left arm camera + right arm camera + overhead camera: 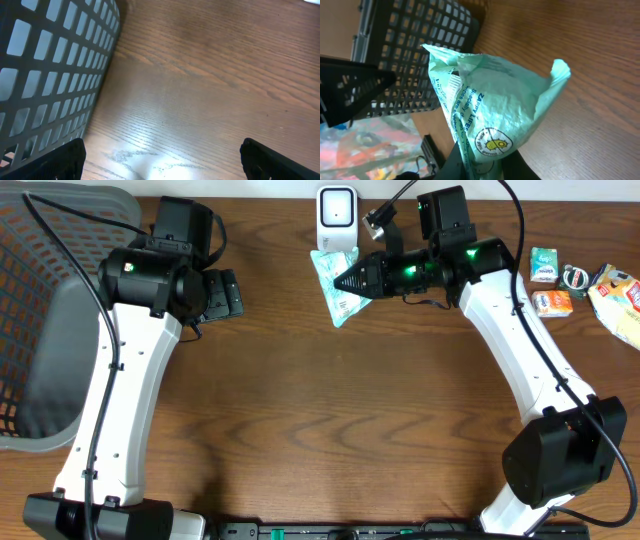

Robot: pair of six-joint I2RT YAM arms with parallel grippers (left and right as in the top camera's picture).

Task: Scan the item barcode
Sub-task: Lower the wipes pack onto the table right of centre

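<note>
In the right wrist view the right gripper (482,167) pinches a pale green packet (490,100), its print legible only here; only overhead shows it just beside the white scanner (337,215). The left gripper (160,160) hangs spread beside the mesh basket (50,75); small packets (551,303) lie far right.

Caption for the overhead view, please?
Right gripper holds a green packet by the white scanner; left gripper open near the basket.

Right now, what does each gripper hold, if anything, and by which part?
The right gripper pinches the pale green packet by one edge; the left gripper is open and holds nothing.
</note>
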